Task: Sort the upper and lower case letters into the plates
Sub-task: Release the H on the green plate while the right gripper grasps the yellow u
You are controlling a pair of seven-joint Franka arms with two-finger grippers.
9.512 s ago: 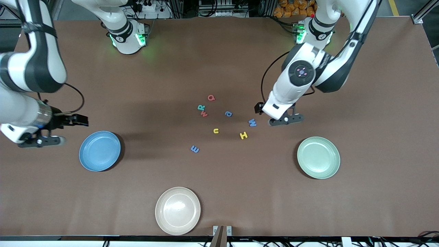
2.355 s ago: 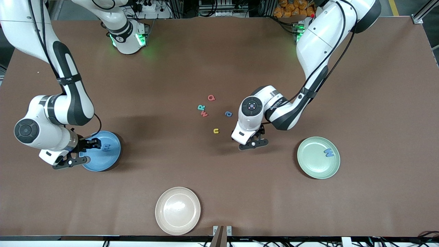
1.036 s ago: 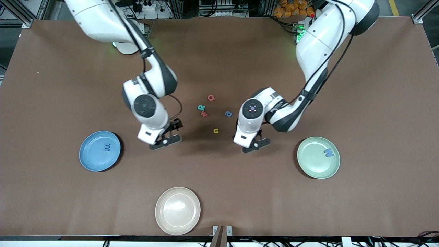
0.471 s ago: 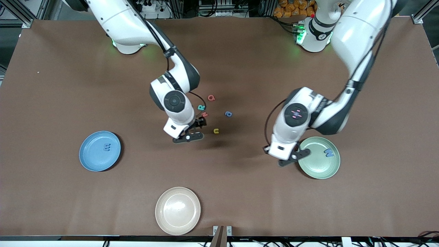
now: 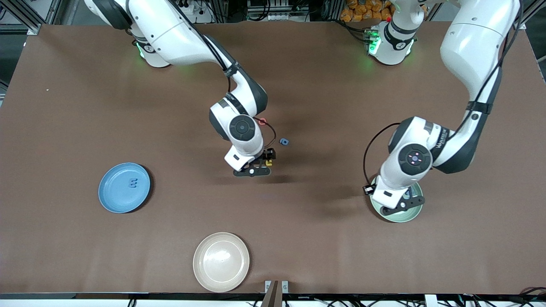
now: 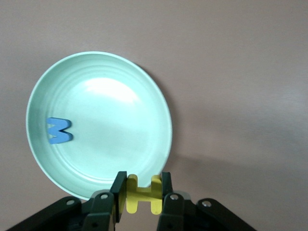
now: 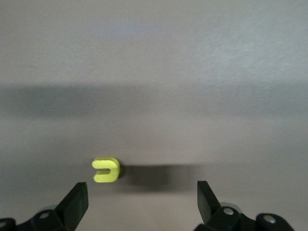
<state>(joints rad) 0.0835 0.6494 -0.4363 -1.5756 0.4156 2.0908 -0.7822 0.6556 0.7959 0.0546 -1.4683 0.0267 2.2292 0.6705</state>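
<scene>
The left gripper [image 6: 139,192] pinched a yellow H [image 6: 143,194] over the green plate [image 6: 159,110] (a blue W [image 6: 59,131] inside); the right gripper [image 7: 142,199], fingers spread, hovered over a yellow u [image 7: 106,170].

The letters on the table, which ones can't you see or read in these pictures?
- Front view: the right arm covers the spot beside the red letter, so any letters there are hidden.
- Front view: the blue letter on the table is too small to read.
- Front view: the left hand covers most of the green plate.
- Right wrist view: only the yellow letter shows between the open right hand; the rest fall outside the frame.
</scene>
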